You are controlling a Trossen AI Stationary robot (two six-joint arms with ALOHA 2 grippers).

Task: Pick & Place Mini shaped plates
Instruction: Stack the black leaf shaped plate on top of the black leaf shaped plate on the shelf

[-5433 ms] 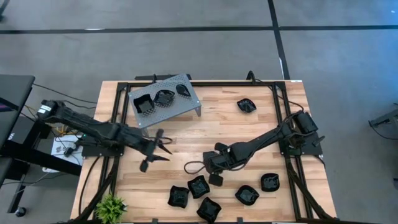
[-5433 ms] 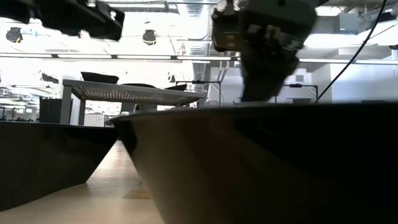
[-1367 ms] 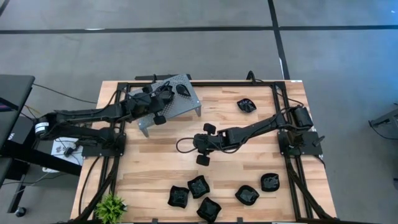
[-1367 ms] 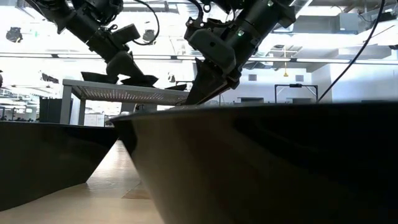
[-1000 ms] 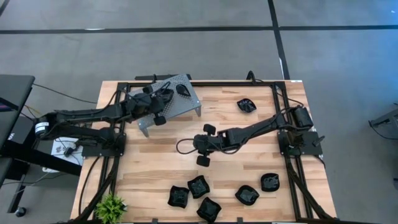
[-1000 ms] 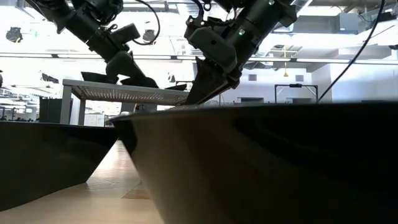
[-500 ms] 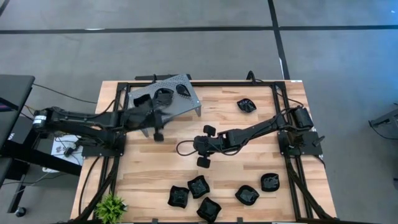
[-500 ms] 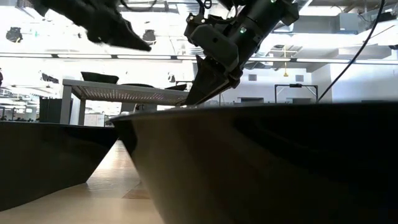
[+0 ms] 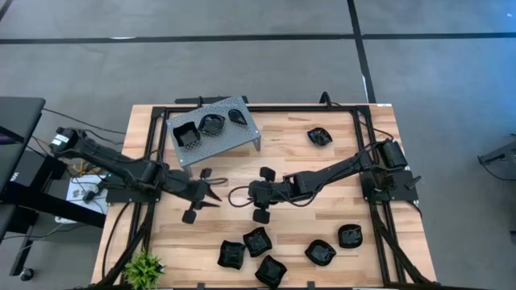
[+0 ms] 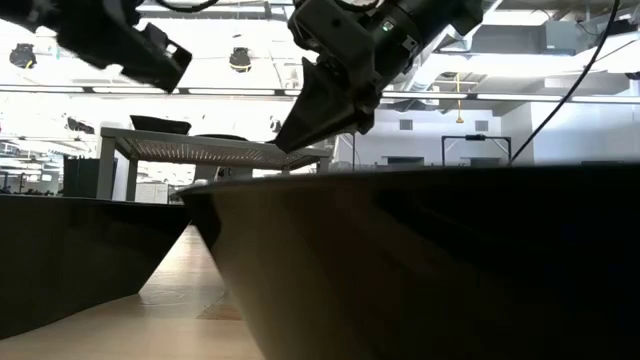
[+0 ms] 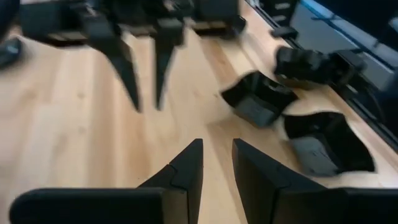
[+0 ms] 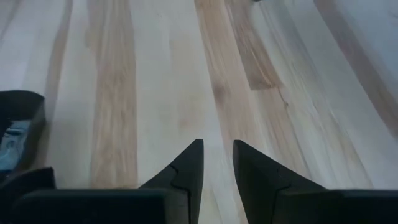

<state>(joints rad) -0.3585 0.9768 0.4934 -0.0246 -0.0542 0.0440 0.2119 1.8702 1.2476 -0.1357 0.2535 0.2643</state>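
At the low camera, a black plate (image 10: 400, 260) right against the lens fills most of the picture and hides the bench top behind it; bright ceiling lights and a white room show beyond. From above, the wooden bench (image 9: 322, 169) carries a grey perforated tray (image 9: 242, 137) at far left holding three mini shaped plates (image 9: 212, 126). One plate (image 9: 319, 137) lies alone far right; five more (image 9: 258, 242) cluster along the near edge. The left claw (image 9: 216, 193) and right claw (image 9: 239, 196), both slightly parted and empty, face each other mid-bench, near the cluster.
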